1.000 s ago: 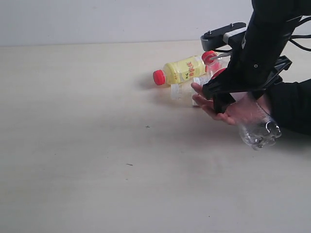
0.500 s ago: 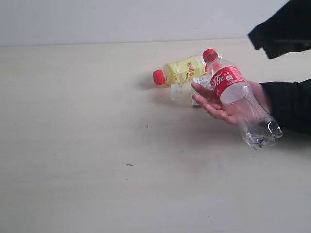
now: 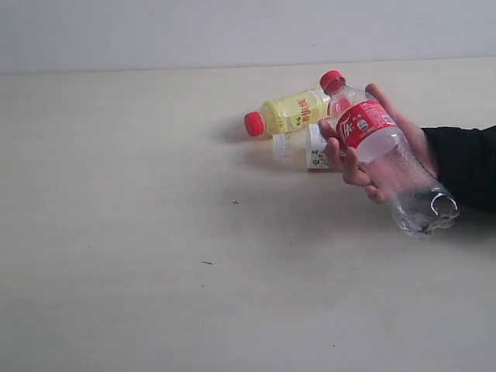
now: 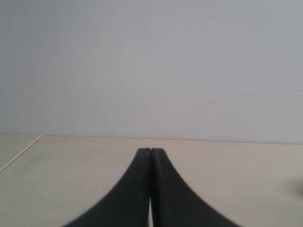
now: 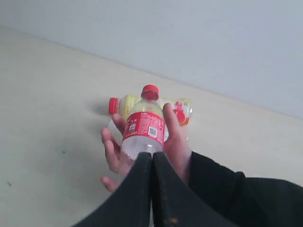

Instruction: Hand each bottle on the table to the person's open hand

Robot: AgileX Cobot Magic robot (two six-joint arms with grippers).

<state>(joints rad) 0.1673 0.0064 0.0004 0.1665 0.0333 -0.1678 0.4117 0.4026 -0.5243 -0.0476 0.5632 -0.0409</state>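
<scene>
A plain pale grey wall (image 3: 232, 31) closes the room behind a wide beige tabletop (image 3: 155, 271) with faint grain and a few dark specks. From the right of the exterior view a black sleeve (image 3: 465, 167) reaches in over the tabletop. The person's hand (image 3: 353, 167) is curled around the clear bottle (image 3: 380, 147) with red cap and red label. It holds the bottle tilted, cap toward the wall and base low near the sleeve.

Just behind the fingers, the yellow bottle (image 3: 291, 112) lies on its side with its red cap to the left. A white bottle (image 3: 310, 147) lies beside it, partly hidden by the fingers.

The right robot hand (image 5: 152, 158) has its fingers pressed together and grips nothing. It is apart from the clear bottle, which lies beyond its tips in the person's grasp. The left robot hand (image 4: 150, 156) is likewise closed and empty, facing bare tabletop and wall.
</scene>
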